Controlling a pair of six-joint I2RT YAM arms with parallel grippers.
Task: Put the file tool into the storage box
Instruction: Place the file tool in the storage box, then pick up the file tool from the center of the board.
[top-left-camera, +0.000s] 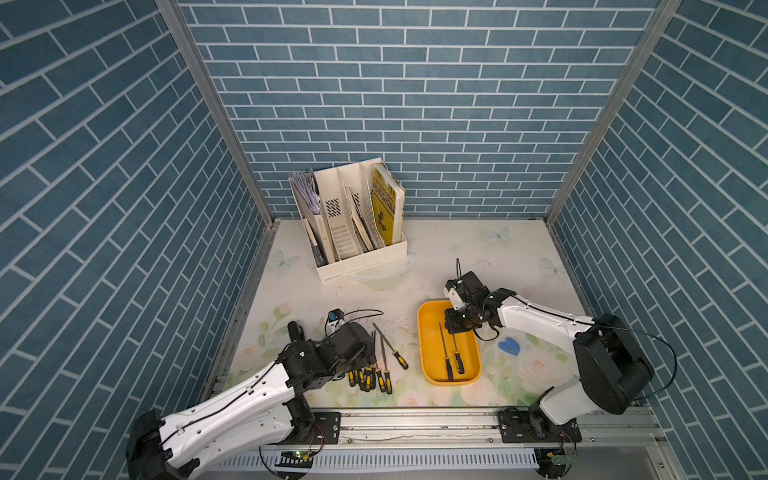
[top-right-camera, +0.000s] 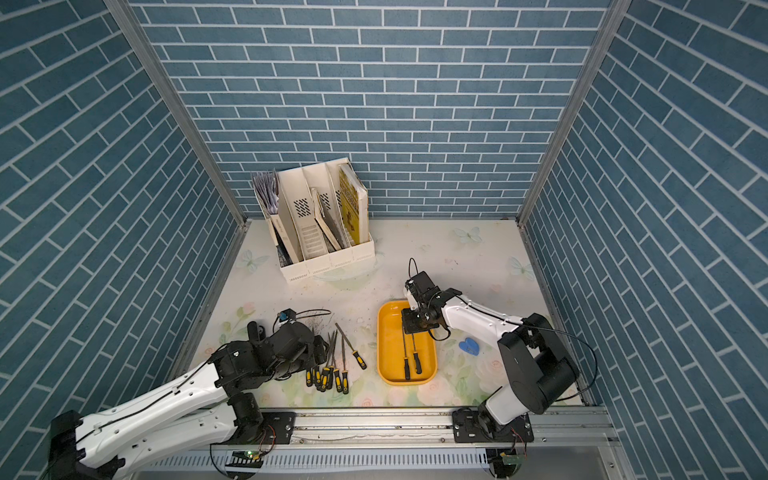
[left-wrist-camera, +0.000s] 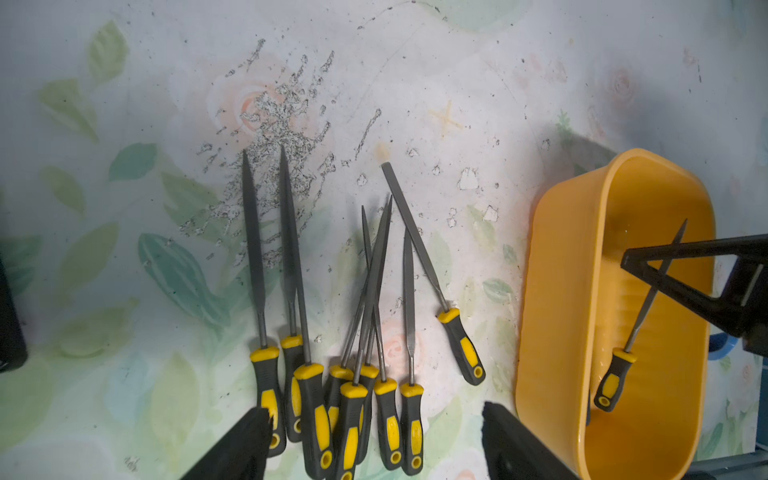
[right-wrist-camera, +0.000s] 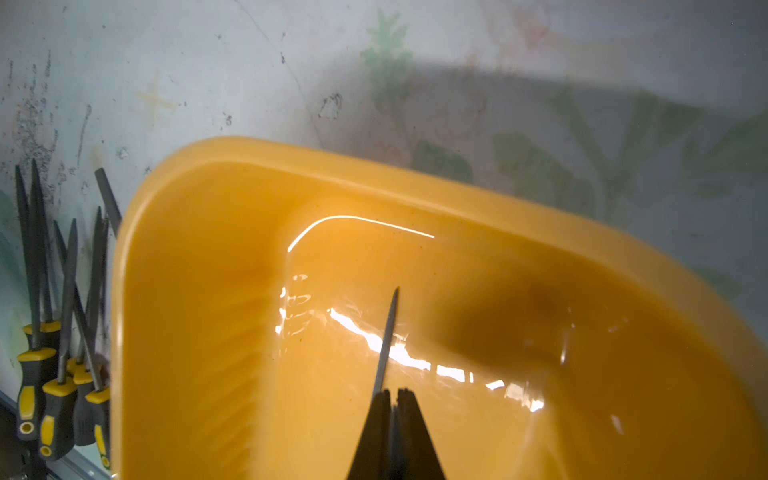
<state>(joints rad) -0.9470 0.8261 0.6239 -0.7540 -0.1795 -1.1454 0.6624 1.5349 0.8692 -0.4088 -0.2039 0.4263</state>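
Observation:
Several file tools (left-wrist-camera: 357, 374) with black-and-yellow handles lie bunched on the table, seen in both top views (top-left-camera: 370, 378) (top-right-camera: 326, 376). One file (left-wrist-camera: 432, 274) lies apart, nearer the box. My left gripper (left-wrist-camera: 374, 432) hangs open over the bunched handles, holding nothing. The orange-yellow storage box (top-left-camera: 430, 353) (top-right-camera: 388, 349) (left-wrist-camera: 552, 311) (right-wrist-camera: 199, 291) holds two files (top-left-camera: 444, 349) (top-left-camera: 456, 353). My right gripper (right-wrist-camera: 394, 392) (top-left-camera: 452, 330) is shut, low inside the box's far end. A file blade (right-wrist-camera: 388, 332) runs beneath its tips, not between them.
A white magazine organizer (top-left-camera: 357, 224) with books stands at the back left. A small blue heart-shaped thing (top-left-camera: 509, 345) lies right of the box, under the right arm. The metal rail (top-left-camera: 415, 424) runs along the table's front edge. Brick-patterned walls close three sides.

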